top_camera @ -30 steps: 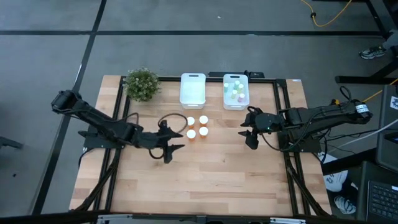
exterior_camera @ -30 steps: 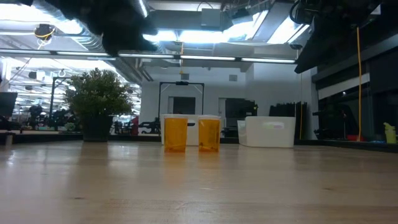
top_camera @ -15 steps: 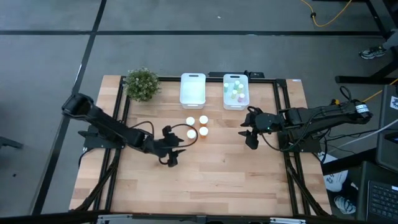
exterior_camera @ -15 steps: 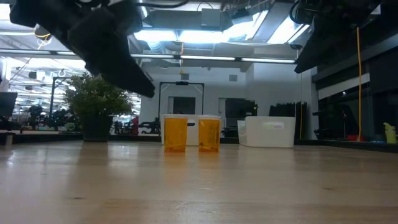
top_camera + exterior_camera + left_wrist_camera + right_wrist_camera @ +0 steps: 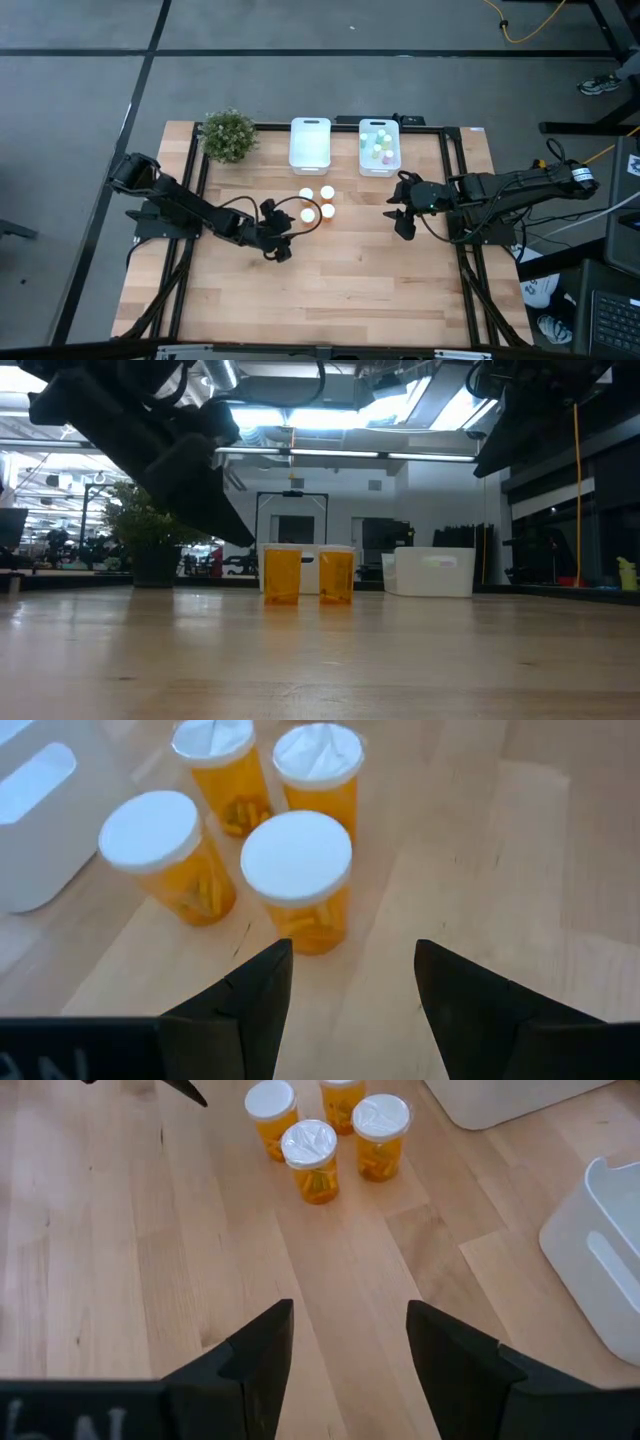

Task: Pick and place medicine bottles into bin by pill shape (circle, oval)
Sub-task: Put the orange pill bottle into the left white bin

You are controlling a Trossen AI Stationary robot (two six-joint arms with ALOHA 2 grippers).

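Note:
Four orange medicine bottles with white caps (image 5: 316,202) stand upright on their bases in a cluster at the table's middle; they also show in the left wrist view (image 5: 296,880) and the low view (image 5: 282,574). My left gripper (image 5: 286,232) is open and empty, just to the near left of the cluster, its fingers (image 5: 262,982) pointing at the nearest bottle. My right gripper (image 5: 401,216) is open and empty, hovering right of the bottles (image 5: 310,1158). Several smaller pale bottles with green, pink or white caps lie in the right bin (image 5: 379,146).
Two white bins stand at the far edge: the left one (image 5: 310,145) holds nothing that shows, the right one holds the pale bottles. A potted plant (image 5: 228,135) stands at the far left. Bare wood lies along the table's near half (image 5: 330,290).
My left gripper has moved toward the table's right edge and down, closing in on the orange bottles. The bottles and my right arm have kept still.

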